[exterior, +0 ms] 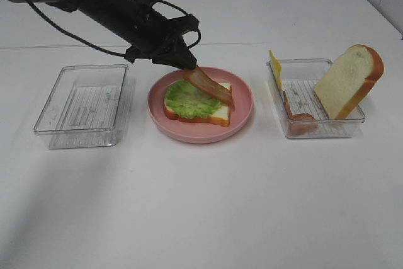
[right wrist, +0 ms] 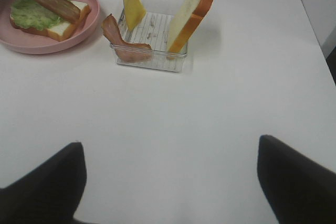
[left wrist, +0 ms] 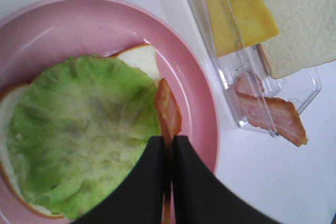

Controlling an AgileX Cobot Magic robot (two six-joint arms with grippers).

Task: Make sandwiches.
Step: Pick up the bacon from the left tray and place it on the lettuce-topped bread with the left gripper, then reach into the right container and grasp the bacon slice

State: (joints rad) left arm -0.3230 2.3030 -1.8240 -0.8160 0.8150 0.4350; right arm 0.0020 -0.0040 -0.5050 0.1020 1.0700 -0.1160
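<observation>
A bread slice [exterior: 218, 115] topped with a green lettuce leaf [exterior: 187, 100] lies on the round pink plate [exterior: 242, 102]. My left gripper [exterior: 187, 66] is shut on one end of a bacon strip [exterior: 211, 86]. It holds the strip slanted over the lettuce, lower end near the bread's right side. The left wrist view shows the shut gripper [left wrist: 169, 142] pinching the strip [left wrist: 168, 109] beside the lettuce [left wrist: 79, 129]. My right gripper [right wrist: 170, 182] is open and empty over bare table, out of the exterior view. It faces a tray holding the second bread slice [exterior: 348, 80], cheese [exterior: 275, 67] and another bacon strip [exterior: 301, 120].
The clear tray [exterior: 321, 131] with the spare pieces stands right of the plate. An empty clear tray [exterior: 82, 102] stands left of the plate. The white table's far right edge [right wrist: 315, 30] shows in the right wrist view.
</observation>
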